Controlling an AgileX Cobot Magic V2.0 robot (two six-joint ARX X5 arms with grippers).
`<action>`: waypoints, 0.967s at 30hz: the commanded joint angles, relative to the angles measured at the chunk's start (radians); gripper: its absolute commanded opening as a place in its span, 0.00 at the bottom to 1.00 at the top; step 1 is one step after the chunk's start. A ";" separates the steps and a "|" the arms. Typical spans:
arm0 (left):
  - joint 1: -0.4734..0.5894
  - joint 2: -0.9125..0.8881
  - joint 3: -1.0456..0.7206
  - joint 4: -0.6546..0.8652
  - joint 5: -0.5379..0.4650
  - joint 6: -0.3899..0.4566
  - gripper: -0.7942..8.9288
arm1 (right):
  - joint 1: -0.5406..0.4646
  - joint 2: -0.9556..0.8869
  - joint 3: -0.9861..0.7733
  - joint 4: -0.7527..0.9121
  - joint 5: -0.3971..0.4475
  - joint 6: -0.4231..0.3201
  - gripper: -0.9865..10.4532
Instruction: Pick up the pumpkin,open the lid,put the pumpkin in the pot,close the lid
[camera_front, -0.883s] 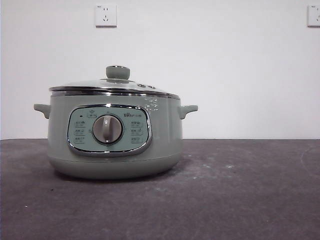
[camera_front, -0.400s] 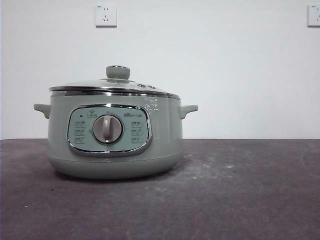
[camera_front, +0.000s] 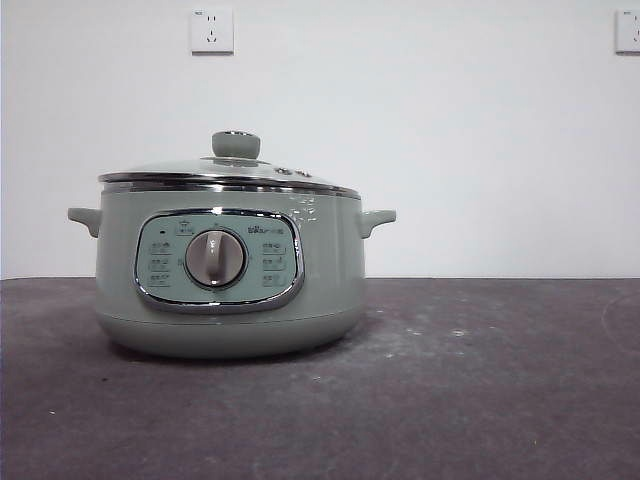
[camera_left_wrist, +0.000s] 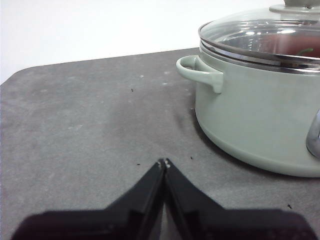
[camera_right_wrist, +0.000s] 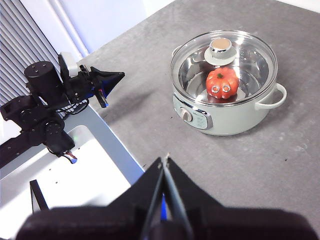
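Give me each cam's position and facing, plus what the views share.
Front: low at table height, level at the pot with the lid on; no arm shows.
Left wrist: low near the table, beside the pot; left gripper shut.
Right wrist: high, looking down at the pumpkin under the lid; right gripper shut, left arm visible.
Shared: all show pot and lid.

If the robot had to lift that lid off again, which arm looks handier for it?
Probably the left. Its shut gripper hovers low over the table right beside the pot, lid closed over the pumpkin. The right gripper, also shut, hangs high and farther back.
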 joint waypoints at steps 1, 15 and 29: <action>0.003 -0.003 -0.016 0.001 0.003 -0.006 0.08 | 0.002 -0.003 -0.003 -0.016 0.002 0.006 0.09; 0.003 -0.003 -0.016 0.001 0.003 -0.006 0.08 | -0.376 -0.229 -0.238 0.328 -0.031 -0.136 0.09; 0.003 -0.003 -0.016 0.001 0.003 -0.006 0.08 | -0.601 -0.644 -1.102 1.106 -0.021 -0.049 0.09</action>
